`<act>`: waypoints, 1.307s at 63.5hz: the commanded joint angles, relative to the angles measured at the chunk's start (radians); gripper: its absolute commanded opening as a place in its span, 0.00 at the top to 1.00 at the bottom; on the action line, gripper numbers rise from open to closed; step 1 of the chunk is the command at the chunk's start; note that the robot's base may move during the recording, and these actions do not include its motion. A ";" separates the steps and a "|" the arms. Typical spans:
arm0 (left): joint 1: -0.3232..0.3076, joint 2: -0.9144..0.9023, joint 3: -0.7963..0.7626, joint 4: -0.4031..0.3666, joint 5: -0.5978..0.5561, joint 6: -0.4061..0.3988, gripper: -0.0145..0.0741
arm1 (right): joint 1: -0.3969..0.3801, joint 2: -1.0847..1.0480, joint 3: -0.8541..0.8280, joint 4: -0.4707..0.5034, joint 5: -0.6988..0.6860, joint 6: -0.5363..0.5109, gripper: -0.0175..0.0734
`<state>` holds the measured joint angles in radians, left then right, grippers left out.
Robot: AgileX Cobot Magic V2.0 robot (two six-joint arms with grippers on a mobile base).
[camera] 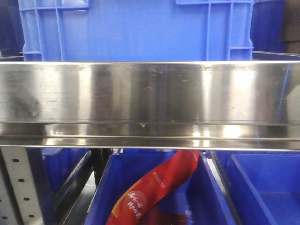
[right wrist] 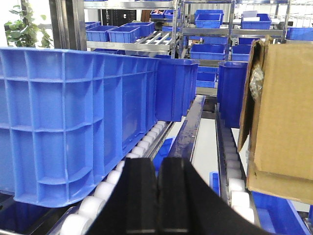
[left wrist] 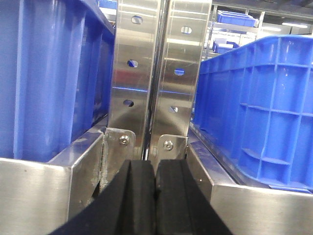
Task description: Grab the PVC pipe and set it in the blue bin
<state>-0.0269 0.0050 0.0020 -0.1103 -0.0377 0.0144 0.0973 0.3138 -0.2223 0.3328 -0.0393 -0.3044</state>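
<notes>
No PVC pipe shows in any view, and with both the left pincer [left wrist: 155, 196] and right pincer [right wrist: 157, 196] closed on nothing close to the steel upright [left wrist: 146, 73] and blue bin [right wrist: 73, 122], a blind reach risks striking the shelving.

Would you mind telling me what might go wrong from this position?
No PVC pipe shows in any view, so a reach now would be blind. The left end effector, shut and empty, sits close to the steel upright and may strike it. The right end effector, also shut, could clip the cardboard box.
</notes>
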 commanded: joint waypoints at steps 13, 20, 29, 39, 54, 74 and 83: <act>0.004 -0.005 -0.002 -0.003 -0.009 -0.006 0.96 | -0.005 -0.007 0.002 -0.004 -0.022 -0.001 0.99; 0.004 -0.005 -0.002 -0.003 -0.009 -0.006 0.96 | -0.005 -0.007 0.002 -0.043 -0.023 -0.001 0.99; 0.004 -0.005 -0.002 -0.003 -0.009 -0.006 0.96 | -0.005 -0.007 0.002 -0.070 -0.027 0.000 0.99; 0.004 -0.005 -0.002 -0.003 -0.009 -0.006 0.96 | -0.007 -0.012 0.002 -0.070 -0.027 0.023 0.99; 0.004 -0.005 -0.002 -0.003 -0.009 -0.006 0.96 | -0.009 -0.117 0.002 -0.125 0.058 0.040 0.99; 0.004 -0.005 -0.002 -0.003 -0.009 -0.006 0.96 | -0.101 -0.210 0.019 -0.181 0.085 0.097 0.99; 0.004 -0.005 -0.002 -0.003 -0.009 -0.006 0.96 | -0.101 -0.215 0.023 -0.181 0.099 0.104 0.99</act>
<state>-0.0269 0.0050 0.0020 -0.1103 -0.0368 0.0144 0.0025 0.1041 -0.2052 0.1592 0.0602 -0.2082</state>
